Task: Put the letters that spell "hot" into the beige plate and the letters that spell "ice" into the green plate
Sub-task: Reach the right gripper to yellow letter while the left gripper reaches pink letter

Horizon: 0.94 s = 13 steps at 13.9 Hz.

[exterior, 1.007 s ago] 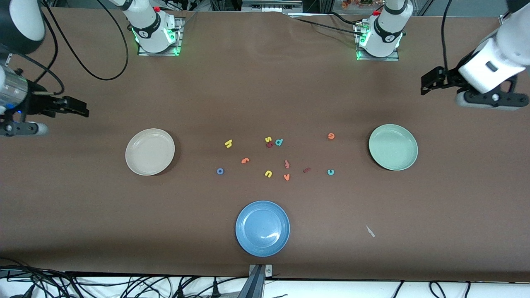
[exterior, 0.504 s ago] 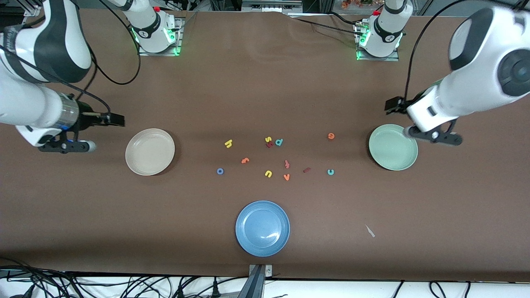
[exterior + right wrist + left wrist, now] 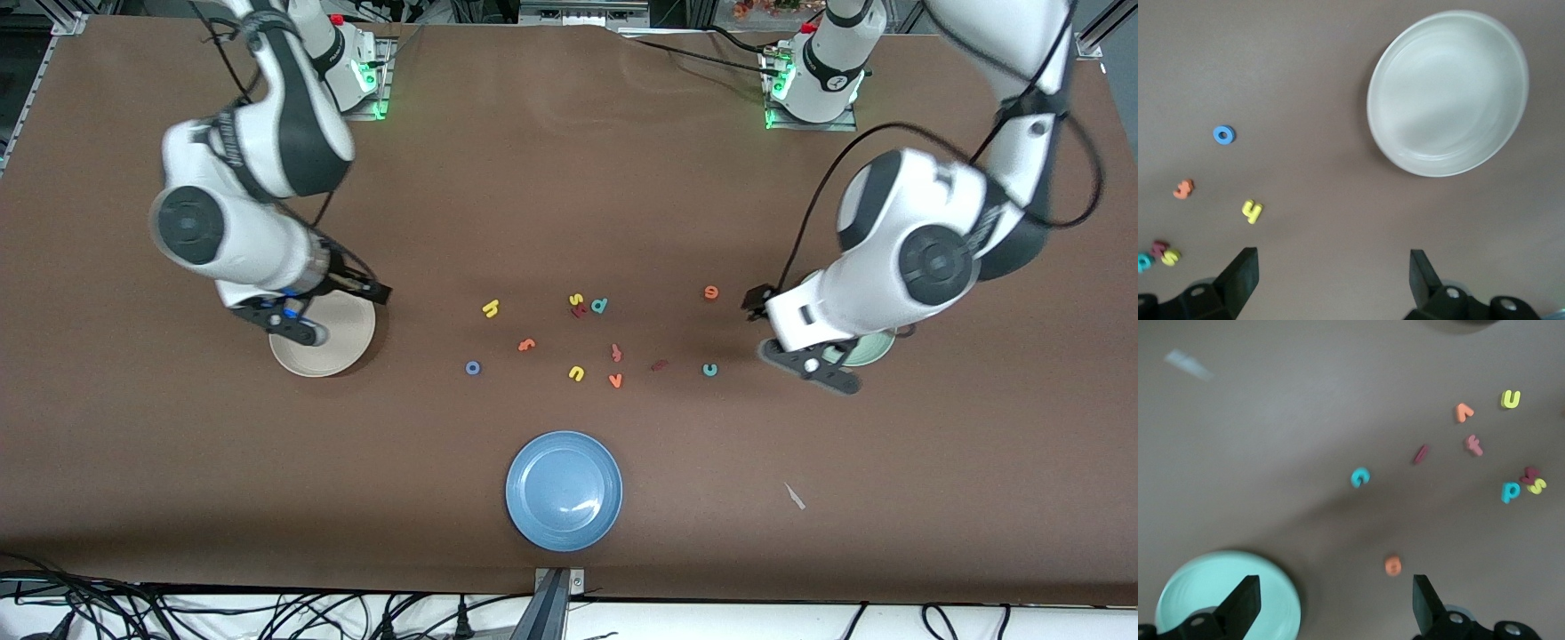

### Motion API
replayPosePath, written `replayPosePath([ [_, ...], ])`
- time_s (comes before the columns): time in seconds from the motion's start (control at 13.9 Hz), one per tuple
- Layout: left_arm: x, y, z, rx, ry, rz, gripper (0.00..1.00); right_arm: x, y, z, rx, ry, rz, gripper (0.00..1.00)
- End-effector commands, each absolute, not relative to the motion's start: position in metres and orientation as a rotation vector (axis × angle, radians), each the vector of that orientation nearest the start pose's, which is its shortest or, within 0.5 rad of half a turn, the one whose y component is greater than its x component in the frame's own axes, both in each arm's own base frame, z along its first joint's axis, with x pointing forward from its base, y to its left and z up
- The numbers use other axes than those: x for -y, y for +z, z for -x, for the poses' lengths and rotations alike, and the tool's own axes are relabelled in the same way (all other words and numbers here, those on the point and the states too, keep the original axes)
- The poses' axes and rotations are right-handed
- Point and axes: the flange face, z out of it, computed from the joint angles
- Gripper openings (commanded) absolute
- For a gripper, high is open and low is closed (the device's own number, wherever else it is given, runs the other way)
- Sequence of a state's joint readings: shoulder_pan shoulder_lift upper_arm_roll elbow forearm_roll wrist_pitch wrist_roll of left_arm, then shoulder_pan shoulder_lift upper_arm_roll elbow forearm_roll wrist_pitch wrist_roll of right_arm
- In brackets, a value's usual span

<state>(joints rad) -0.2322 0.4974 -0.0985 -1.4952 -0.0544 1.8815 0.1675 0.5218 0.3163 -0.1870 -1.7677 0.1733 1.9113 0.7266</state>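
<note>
Both arms have swung inward: left claw (image 3: 756,302) beside green plate (image 3: 876,347), right claw (image 3: 378,292) over beige plate (image 3: 342,347), both wide, empty.

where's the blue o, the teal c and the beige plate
blue o (image 3: 473,367), front view, on its ring
teal c (image 3: 709,369), front view, on its curved body
beige plate (image 3: 1448,93), right wrist view, on its bare inner floor

No print — only loose foam letters (image 3: 578,307)

Three plates sit on the desk: the beige plate (image 3: 342,351), the green plate (image 3: 876,348) and a blue plate (image 3: 564,490). Twelve foam letters lie scattered between them. Two arms reach in.
</note>
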Motion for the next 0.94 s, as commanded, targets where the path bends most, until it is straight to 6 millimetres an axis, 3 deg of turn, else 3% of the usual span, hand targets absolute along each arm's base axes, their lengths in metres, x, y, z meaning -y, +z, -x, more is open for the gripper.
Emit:
replayPosePath([
  [0.0,0.237,0.324,-0.666,-1.006,0.107,3.088,1.0,-0.262,0.331,-0.558,-0.906,0.211,2.984,1.0],
  [0.07,0.24,0.306,-0.667,-1.072,0.088,3.074,1.0,-0.281,0.314,-0.555,-0.973,0.166,2.963,1.0],
  [0.36,0.298,0.25,-0.646,-1.187,0.047,3.025,1.0,-0.335,0.247,-0.545,-1.25,0.036,2.844,1.0],
  [0.5,0.301,0.228,-0.641,-1.194,-0.035,3.018,0.99,-0.339,0.23,-0.545,-1.297,0.037,2.802,1.0],
  [0.65,0.302,0.212,-0.639,-1.2,-0.056,3.016,0.86,-0.343,0.213,-0.544,-1.331,0.062,2.763,1.0],
  [0.86,0.303,0.209,-0.639,-1.21,-0.069,3.012,0.52,-0.352,0.197,-0.54,-1.347,0.083,2.723,1.0],
])
